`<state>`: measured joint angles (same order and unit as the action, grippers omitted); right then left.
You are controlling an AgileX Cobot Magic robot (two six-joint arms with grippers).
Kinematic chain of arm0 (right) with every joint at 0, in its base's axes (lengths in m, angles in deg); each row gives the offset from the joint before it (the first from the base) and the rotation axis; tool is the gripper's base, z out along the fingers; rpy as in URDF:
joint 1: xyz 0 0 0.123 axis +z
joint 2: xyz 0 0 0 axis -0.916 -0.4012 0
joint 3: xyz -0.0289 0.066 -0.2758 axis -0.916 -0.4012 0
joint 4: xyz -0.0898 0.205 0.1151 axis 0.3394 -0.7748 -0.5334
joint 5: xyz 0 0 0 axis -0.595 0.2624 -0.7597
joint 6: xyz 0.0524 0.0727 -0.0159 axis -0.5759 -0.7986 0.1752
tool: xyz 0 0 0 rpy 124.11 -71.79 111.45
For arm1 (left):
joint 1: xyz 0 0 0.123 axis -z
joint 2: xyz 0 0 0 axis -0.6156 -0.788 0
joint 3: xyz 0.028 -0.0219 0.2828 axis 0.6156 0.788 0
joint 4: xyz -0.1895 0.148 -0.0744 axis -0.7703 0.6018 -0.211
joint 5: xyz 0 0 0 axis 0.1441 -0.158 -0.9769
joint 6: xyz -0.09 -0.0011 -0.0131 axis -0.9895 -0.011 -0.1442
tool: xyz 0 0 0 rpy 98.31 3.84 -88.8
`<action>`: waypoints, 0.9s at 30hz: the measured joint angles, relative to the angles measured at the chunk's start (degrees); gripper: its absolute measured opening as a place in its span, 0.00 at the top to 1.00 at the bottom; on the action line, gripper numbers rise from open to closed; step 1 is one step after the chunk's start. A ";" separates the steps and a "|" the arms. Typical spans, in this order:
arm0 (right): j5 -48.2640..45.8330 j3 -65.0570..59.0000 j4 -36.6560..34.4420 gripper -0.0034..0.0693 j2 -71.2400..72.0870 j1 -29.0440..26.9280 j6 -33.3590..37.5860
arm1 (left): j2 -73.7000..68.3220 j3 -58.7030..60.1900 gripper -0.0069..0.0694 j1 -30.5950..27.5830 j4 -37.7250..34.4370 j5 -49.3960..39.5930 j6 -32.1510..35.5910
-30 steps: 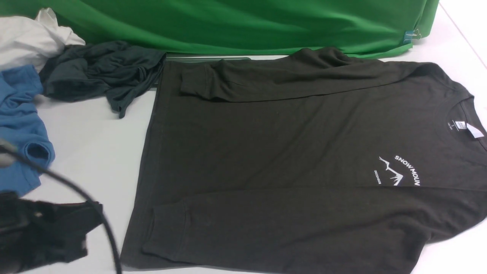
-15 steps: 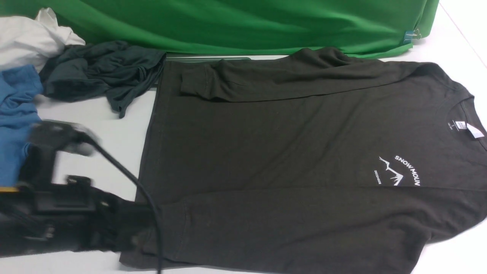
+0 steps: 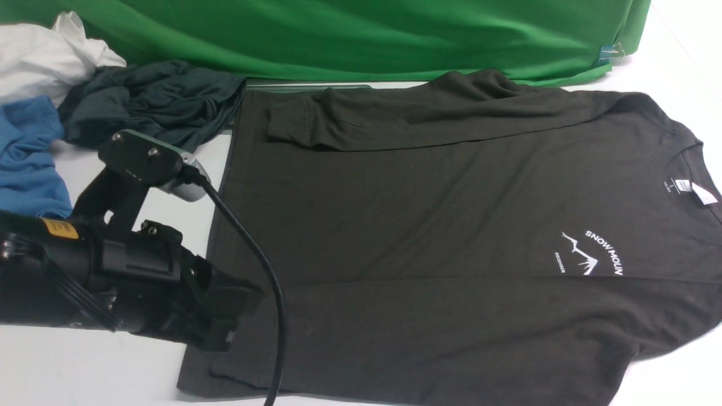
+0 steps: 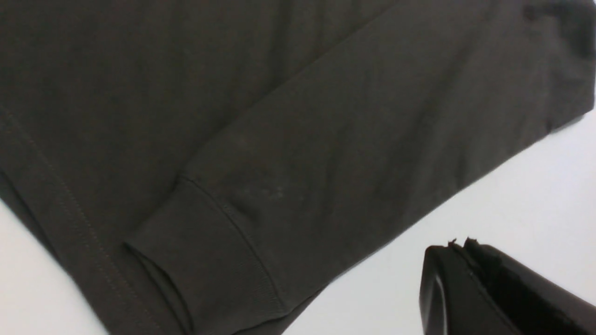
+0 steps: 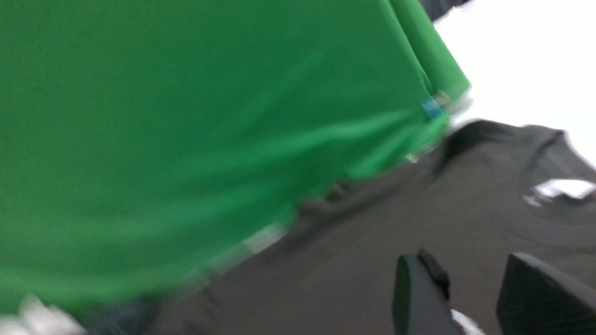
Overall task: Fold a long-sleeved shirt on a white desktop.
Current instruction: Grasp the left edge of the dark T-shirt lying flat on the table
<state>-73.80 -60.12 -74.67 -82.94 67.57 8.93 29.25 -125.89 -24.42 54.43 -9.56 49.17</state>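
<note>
The long-sleeved shirt (image 3: 423, 214) lies flat on the white desktop (image 3: 84, 372), collar to the right, chest print up, both sleeves folded across the body. My left gripper (image 3: 225, 332) is shut and empty, well above the shirt's hem corner beside the near sleeve's ribbed cuff (image 3: 254, 361). In the left wrist view the closed tips (image 4: 458, 244) hang over bare desktop (image 4: 512, 195), just off the sleeve and its cuff (image 4: 209, 251). The right gripper (image 5: 465, 265) is open with nothing between its fingers, above the shirt (image 5: 465, 209); that view is blurred. It is out of the front view.
A slate-grey garment (image 3: 152, 104), a blue garment (image 3: 28, 163) and a white cloth (image 3: 45, 56) are heaped at the back left. The green backdrop (image 3: 366, 34) hangs along the far edge. My left arm's black cable (image 3: 254, 254) arcs over the shirt's hem.
My left arm has swung in from the lower left edge, up and to the right, reaching the shirt's hem corner. The shirt has not moved.
</note>
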 joint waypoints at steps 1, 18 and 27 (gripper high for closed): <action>0.79 0.00 -0.14 0.62 0.00 0.00 -1.85 | 0.00 0.01 0.88 0.00 0.24 0.00 0.00; -47.95 40.38 0.67 0.66 -24.34 24.78 26.78 | -8.43 -0.78 0.88 7.46 8.61 -0.04 -8.11; -57.58 49.76 3.00 0.65 -28.72 31.72 32.69 | -23.61 -5.87 0.74 2.21 17.44 4.46 -9.44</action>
<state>-131.37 -10.36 -71.67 -111.66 99.30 41.62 5.64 -131.76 -22.21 71.87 -5.10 39.73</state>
